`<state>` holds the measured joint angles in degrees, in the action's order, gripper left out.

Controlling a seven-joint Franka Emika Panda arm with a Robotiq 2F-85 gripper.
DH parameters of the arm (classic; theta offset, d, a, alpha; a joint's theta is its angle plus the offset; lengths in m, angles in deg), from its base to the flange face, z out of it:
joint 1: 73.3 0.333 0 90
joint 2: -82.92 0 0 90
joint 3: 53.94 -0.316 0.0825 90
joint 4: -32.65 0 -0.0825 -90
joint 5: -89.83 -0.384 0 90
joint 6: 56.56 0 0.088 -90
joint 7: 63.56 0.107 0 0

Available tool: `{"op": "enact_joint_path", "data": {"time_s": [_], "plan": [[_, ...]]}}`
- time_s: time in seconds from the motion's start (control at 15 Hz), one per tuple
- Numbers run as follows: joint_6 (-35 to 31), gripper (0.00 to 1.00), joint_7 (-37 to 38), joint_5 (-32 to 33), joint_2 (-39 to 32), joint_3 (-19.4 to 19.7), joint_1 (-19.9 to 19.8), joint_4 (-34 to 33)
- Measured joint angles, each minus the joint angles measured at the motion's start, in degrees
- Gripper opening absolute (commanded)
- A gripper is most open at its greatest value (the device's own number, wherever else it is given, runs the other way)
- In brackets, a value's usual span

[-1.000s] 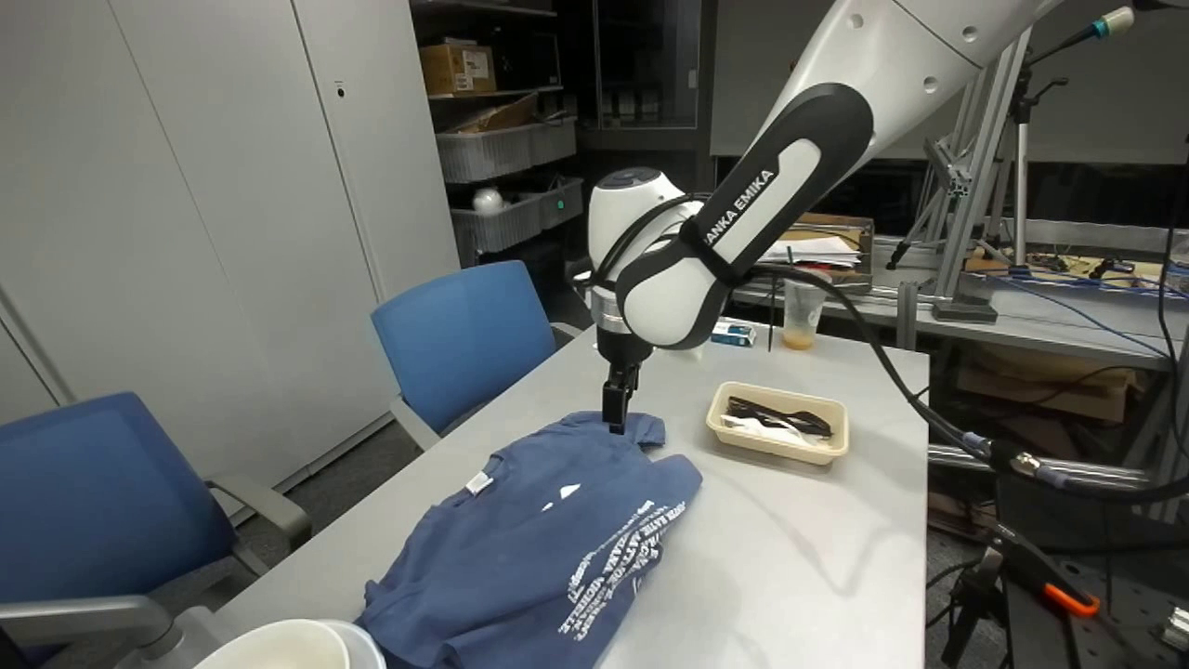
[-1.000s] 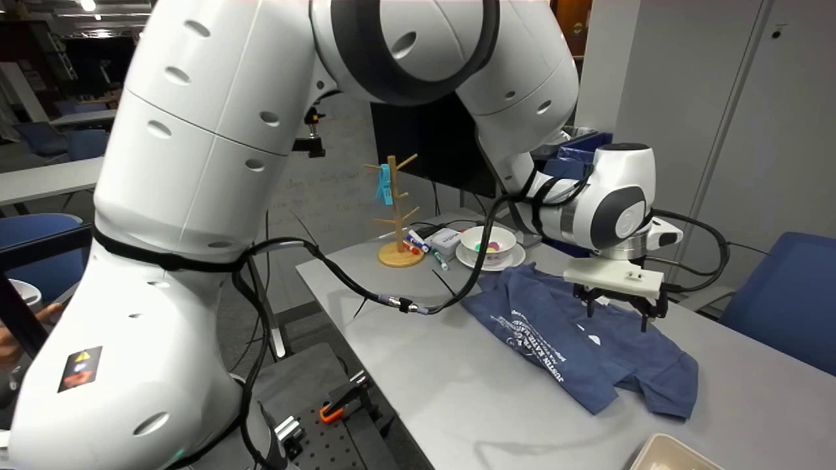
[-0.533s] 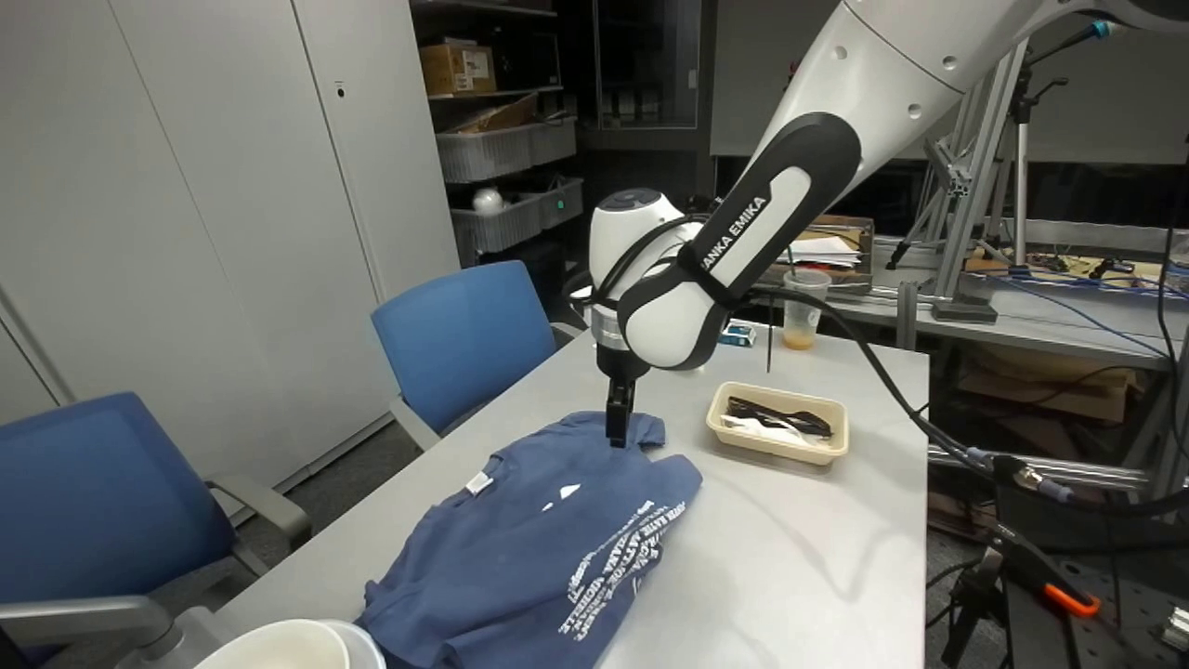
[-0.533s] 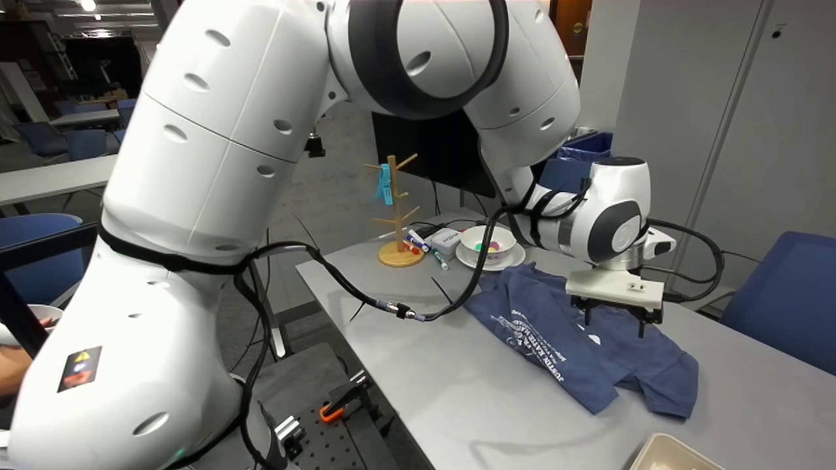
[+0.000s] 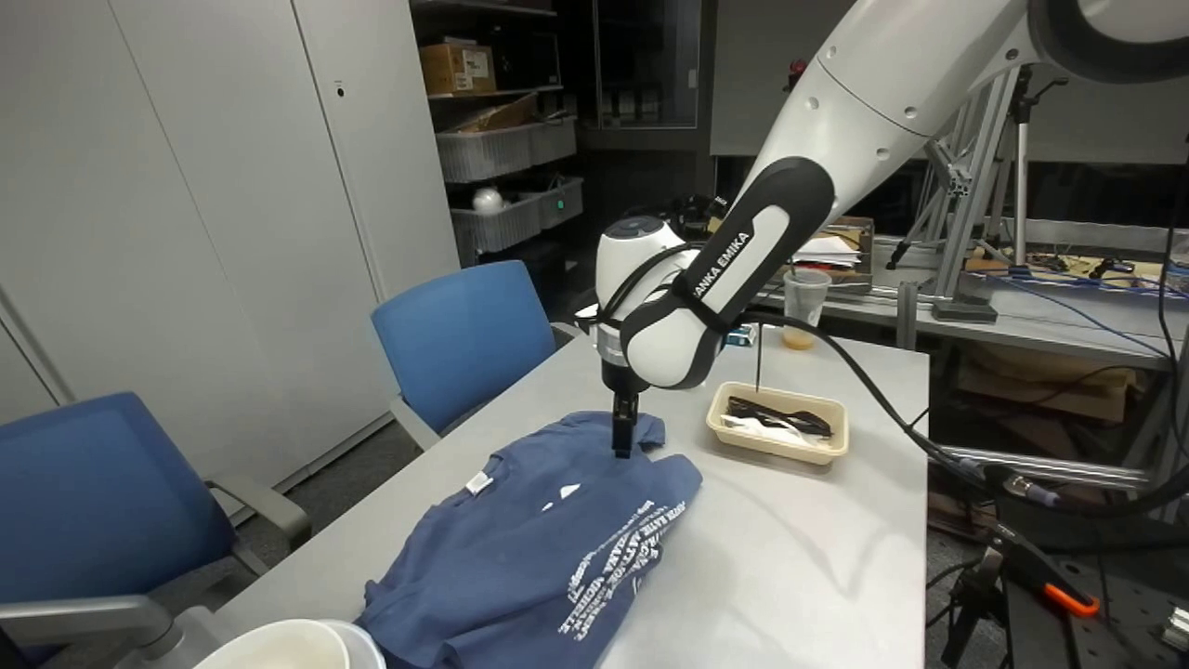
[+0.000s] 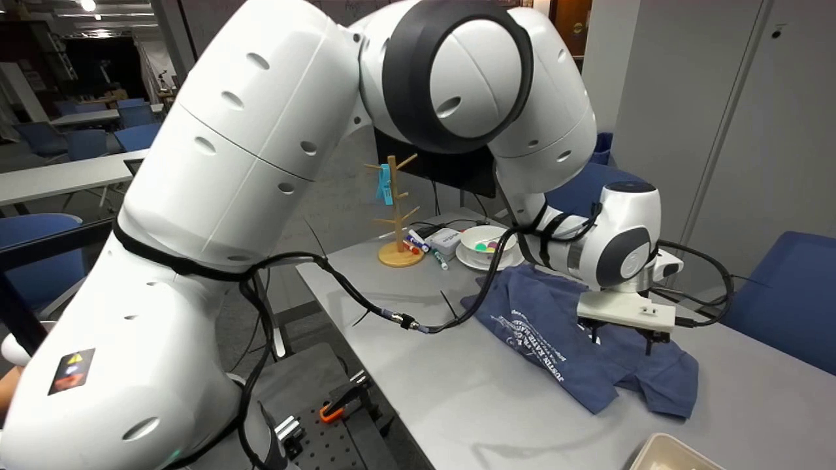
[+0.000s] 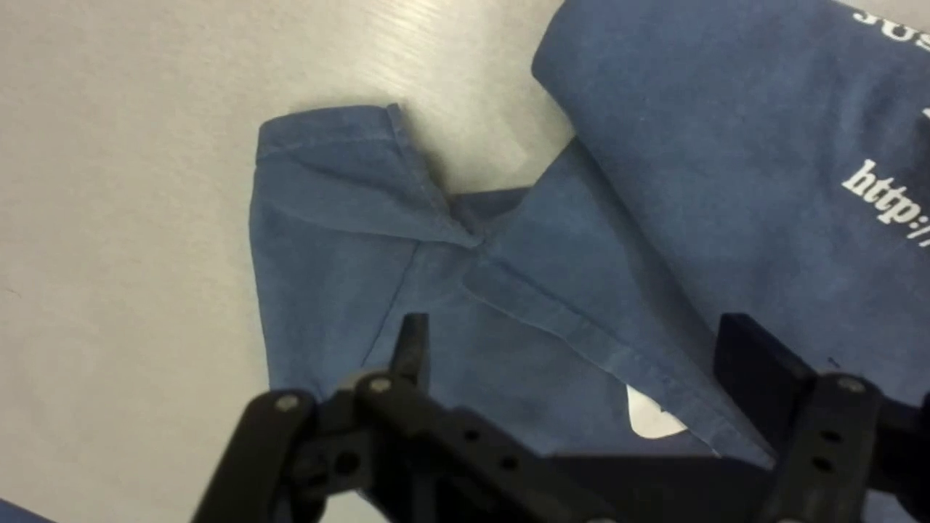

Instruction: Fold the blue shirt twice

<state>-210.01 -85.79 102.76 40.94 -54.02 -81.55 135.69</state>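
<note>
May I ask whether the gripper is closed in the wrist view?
No, the gripper is open: its two fingers stand wide apart over the blue shirt.

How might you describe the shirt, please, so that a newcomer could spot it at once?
Find the pale table beneath the arm. On it, below the tool, lies the shirt. It is blue like the chairs alongside, but limp cloth with white lettering.

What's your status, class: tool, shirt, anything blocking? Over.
Tool open above blue shirt, not gripping. Shirt partly folded on table. Nothing seen between tool and shirt; tan tray stands apart.
</note>
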Motion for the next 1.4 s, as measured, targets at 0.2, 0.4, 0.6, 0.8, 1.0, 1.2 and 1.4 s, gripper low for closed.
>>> {"op": "enact_joint_path", "data": {"time_s": [0.2,0.4,0.6,0.8,1.0,1.2,1.4], "plan": [[0.0,0.89,-1.39,-0.2,-1.67,-1.49,-1.87,-1.4],[0.0,0.84,-2.44,-0.35,-3.48,-3.23,-3.52,-3.25],[0.0,0.83,-3.51,-1.14,-5.47,-4.66,-4.73,-5.33],[0.0,0.83,-4.23,-1.56,-7.57,-5.63,-5.76,-7.24],[0.01,0.81,-4.72,-2.18,-9.28,-6.24,-6.65,-8.79],[0.02,0.57,-4.93,-2.27,-10.32,-6.42,-7.23,-9.79],[0.06,0.31,-4.94,-2.27,-10.72,-6.44,-7.44,-10.38]]}}
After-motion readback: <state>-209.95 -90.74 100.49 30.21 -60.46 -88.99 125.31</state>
